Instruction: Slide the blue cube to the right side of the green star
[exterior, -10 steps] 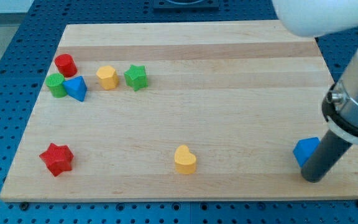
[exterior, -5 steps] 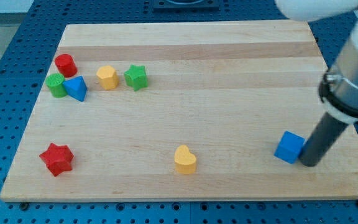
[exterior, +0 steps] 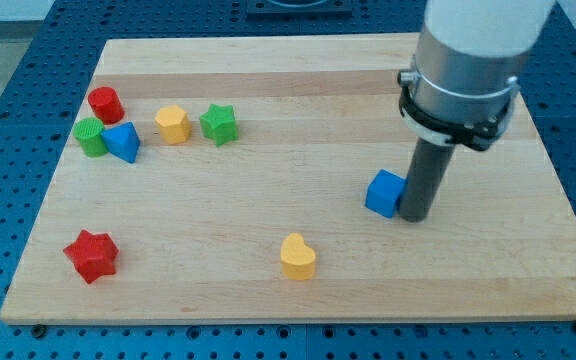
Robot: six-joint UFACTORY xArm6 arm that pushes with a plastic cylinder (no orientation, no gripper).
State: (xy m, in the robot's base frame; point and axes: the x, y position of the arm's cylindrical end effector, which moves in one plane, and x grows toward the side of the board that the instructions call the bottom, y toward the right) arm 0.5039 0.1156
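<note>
The blue cube (exterior: 384, 193) sits right of the board's middle. My tip (exterior: 412, 216) touches the cube's right side, at the view's right of it. The green star (exterior: 219, 124) lies at the upper left, far to the left of the cube and higher in the view. The arm's white and grey body rises above the rod toward the view's top right.
A yellow block (exterior: 172, 124) sits just left of the green star. A red cylinder (exterior: 104, 104), a green block (exterior: 91, 137) and a blue triangular block (exterior: 122, 141) cluster at the far left. A red star (exterior: 91, 255) lies at the lower left, a yellow heart (exterior: 297, 256) at the bottom middle.
My tip has pushed the blue cube from the lower right corner up and to the left, toward the board's middle. The other blocks have not moved.
</note>
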